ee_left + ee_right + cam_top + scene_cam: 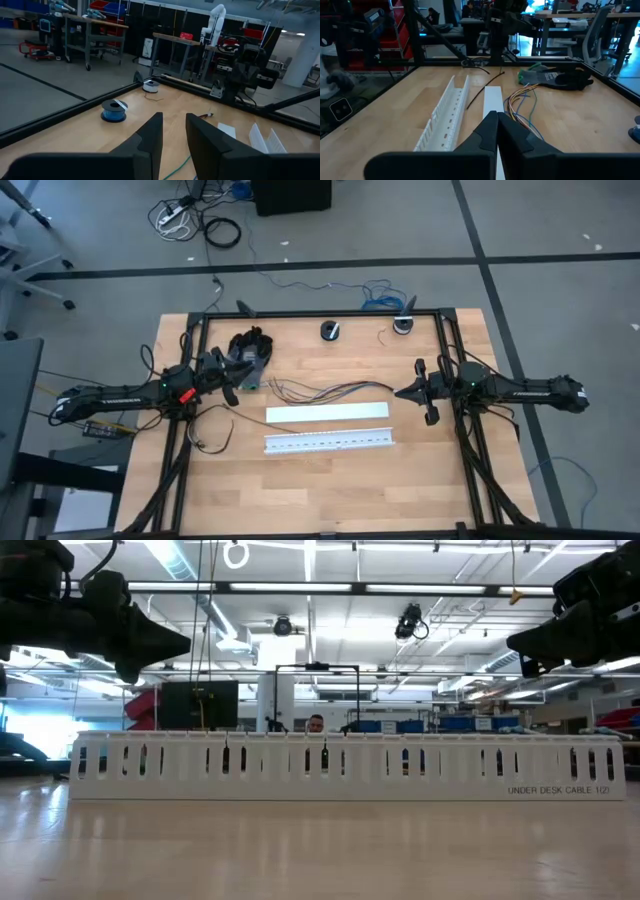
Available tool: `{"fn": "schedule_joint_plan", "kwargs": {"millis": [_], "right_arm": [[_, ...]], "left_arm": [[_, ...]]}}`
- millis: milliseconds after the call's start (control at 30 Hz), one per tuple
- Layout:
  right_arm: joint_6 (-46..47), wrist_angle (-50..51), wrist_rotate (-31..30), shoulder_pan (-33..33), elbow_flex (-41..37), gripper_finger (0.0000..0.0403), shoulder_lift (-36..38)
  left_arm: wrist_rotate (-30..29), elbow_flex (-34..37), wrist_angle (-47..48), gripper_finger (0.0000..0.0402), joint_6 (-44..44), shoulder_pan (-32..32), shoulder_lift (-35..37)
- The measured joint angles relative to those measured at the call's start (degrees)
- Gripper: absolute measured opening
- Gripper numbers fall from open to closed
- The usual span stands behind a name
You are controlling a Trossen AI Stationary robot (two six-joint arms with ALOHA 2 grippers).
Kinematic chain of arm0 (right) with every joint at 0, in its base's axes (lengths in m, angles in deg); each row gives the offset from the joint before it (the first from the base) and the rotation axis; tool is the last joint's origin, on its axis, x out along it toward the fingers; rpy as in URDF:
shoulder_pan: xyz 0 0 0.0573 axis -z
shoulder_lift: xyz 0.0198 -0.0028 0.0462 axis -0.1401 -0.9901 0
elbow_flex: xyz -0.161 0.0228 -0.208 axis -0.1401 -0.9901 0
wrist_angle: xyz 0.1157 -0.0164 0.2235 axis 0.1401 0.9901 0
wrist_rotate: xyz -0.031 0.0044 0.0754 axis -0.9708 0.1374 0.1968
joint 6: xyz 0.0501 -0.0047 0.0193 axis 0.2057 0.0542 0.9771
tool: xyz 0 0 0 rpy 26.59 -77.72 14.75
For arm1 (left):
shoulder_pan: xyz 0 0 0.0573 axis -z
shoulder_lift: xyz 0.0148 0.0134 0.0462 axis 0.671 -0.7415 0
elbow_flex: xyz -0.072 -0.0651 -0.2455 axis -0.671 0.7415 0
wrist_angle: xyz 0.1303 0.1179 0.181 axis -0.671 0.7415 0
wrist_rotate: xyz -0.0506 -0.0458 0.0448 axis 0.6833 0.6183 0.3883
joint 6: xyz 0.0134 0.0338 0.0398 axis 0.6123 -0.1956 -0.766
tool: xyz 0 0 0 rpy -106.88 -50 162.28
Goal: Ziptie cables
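From where I sit, nothing of the tying looks done yet; the cables (325, 390) lie loose on the table, fanned out between the black glove (250, 346) and the flat white cover strip (327, 413), with the slotted white duct (328, 441) just beyond that strip; I see no tie around them. My left gripper (229, 379) hangs near the glove end of the bundle, its fingers (150, 137) a little apart with nothing between them; my right gripper (404, 393) hovers at the other end, pinched closed and empty. I judge gathering, wrapping and cinching all remain.
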Motion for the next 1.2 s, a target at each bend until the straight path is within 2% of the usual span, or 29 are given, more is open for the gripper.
{"fn": "schedule_joint_plan", "kwargs": {"millis": [533,700,1067,1200], "right_arm": [[0.0,0.0,0.0,0.0,0.0,0.0007,0.0],[0.0,0.0,0.0,0.0,0.0,0.0007,0.0],[0.0,-0.1,0.0,0.0,0.0,0.0007,0.0],[0.0,-3.8,0.0,0.0,0.0,0.0007,0.0]], "left_arm": [[0.0,0.0,0.0,0.0078,0.0,0.0,0.0],[-2.6,0.0,-2.9,0.0078,-1.5,0.0,0.0],[-3.0,0.0,-3.9,0.0078,-1.5,0.0,0.0],[-3.6,0.0,-5.0,0.0078,-1.5,0.0,0.0]]}}
